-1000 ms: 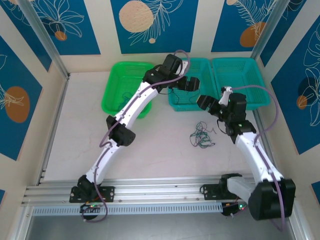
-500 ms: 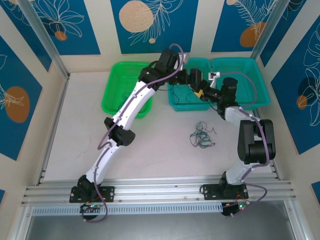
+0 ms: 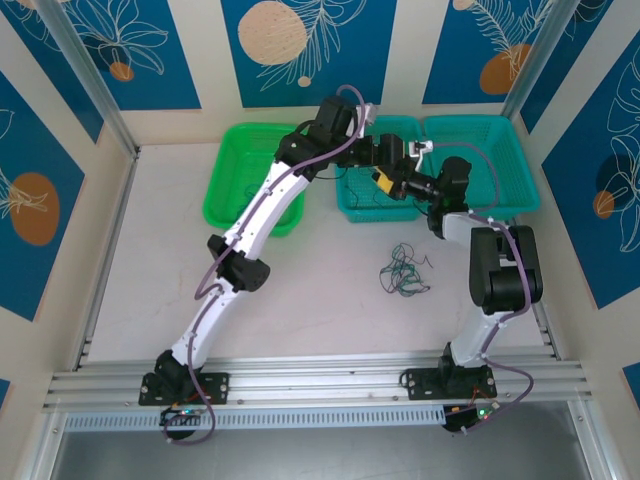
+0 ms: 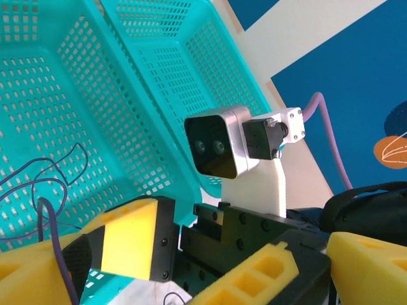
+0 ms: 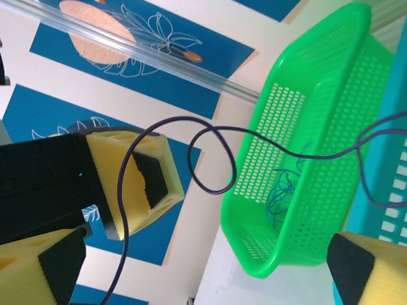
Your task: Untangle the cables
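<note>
— Where are the cables?

— 1 tangle of cables (image 3: 403, 272) lies on the table (image 3: 330, 300), near the front of the middle teal basket (image 3: 370, 212) and well apart from both claws. Some thin blue and green cables (image 5: 280, 197) lie inside the green basket (image 5: 318, 95).

— Is anything near the arms?

— Yes, 1 dark cable (image 5: 213, 159) loops through the air and runs past a yellow finger of the left gripper (image 4: 203, 270). In the left wrist view the dark cable lies partly in the middle teal basket and crosses 1 finger of that gripper.

— And the jaws?

— The left gripper's 2 fingers are spread wide, and the cable only lies across 1 of them. The right gripper (image 5: 203, 270) faces it over the middle teal basket, its 2 fingers spread wide too. Its wrist camera (image 4: 219, 149) looks straight at the left one.
</note>
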Tool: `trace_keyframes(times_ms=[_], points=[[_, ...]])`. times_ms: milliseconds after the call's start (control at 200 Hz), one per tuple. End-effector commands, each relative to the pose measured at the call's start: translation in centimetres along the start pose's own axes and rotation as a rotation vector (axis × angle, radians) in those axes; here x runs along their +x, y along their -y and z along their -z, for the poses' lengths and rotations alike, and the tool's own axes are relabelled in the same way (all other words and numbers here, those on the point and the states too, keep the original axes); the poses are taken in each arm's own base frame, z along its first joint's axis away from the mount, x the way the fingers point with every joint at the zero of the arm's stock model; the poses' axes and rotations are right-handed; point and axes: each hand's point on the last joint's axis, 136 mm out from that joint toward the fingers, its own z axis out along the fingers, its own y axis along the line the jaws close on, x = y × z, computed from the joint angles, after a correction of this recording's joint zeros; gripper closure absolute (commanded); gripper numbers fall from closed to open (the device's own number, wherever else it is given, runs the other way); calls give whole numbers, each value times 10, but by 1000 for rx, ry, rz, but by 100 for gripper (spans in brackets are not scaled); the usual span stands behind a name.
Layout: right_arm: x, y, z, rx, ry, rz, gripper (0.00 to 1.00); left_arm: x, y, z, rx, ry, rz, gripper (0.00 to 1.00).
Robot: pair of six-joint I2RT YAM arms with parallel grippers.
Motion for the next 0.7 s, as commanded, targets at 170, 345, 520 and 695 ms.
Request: trace_keyframes(times_ms=[170, 345, 520, 695], points=[[11, -15, -24, -3, -94, 17, 47, -15, 12, 16, 26, 48, -8, 5], [12, -9, -25, 3, -104, -15, 76, -15, 11, 15, 24, 45, -6, 5], [3, -1, -17, 48, -57, -39, 100, -18, 8, 21, -11, 63, -26, 5], [-30, 23, 20, 183, 122, -87, 100, -19, 1, 35, -88, 69, -74, 5]])
